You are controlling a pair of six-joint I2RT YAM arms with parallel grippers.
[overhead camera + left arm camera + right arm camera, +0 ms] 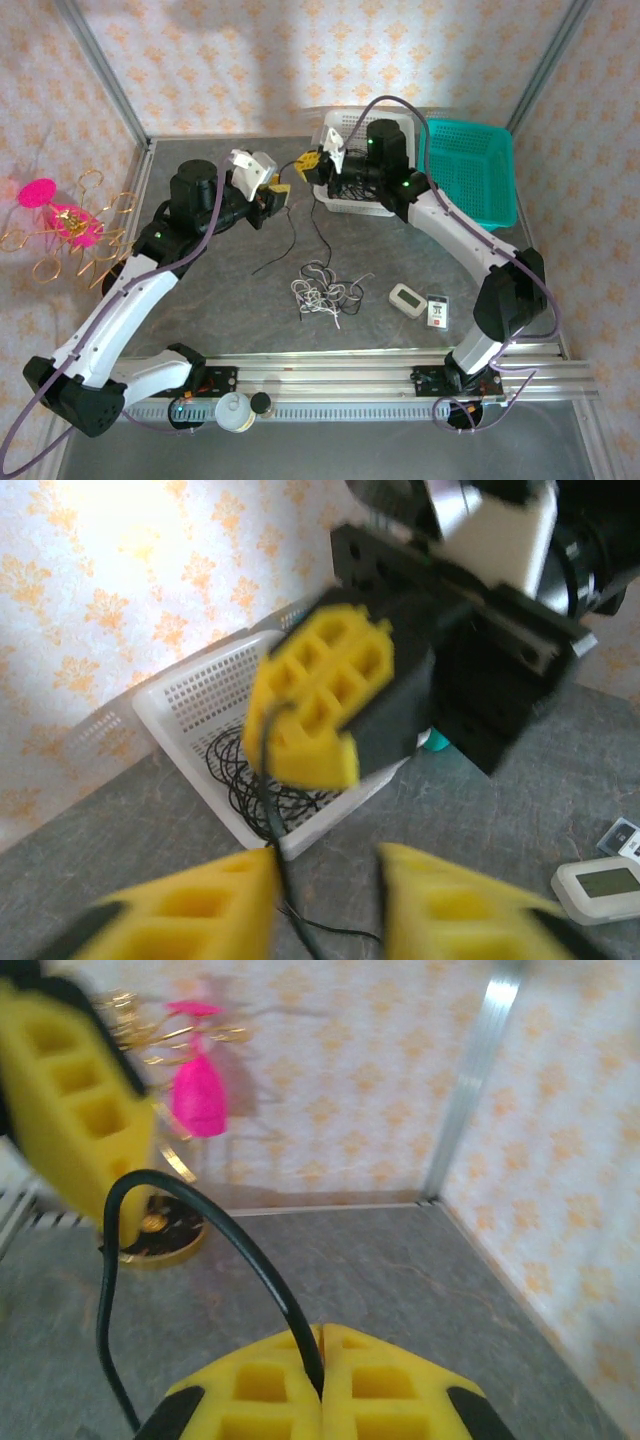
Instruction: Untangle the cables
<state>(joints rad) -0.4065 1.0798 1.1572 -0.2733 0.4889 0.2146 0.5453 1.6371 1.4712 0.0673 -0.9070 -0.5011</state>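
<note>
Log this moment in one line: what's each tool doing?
right tool: shut on black cable | left tool: open, cable in the gap | white cables: tangled on table

The grey worktop [220,300] carries a loose heap of thin white and black cables [322,290] near the middle of the frame. A white basket [352,208] stands at the upper centre, and a teal basket [470,175] just beside it at the upper right. A small white device [407,299] and a small card [438,313] lie close together, right of the heap.
</note>
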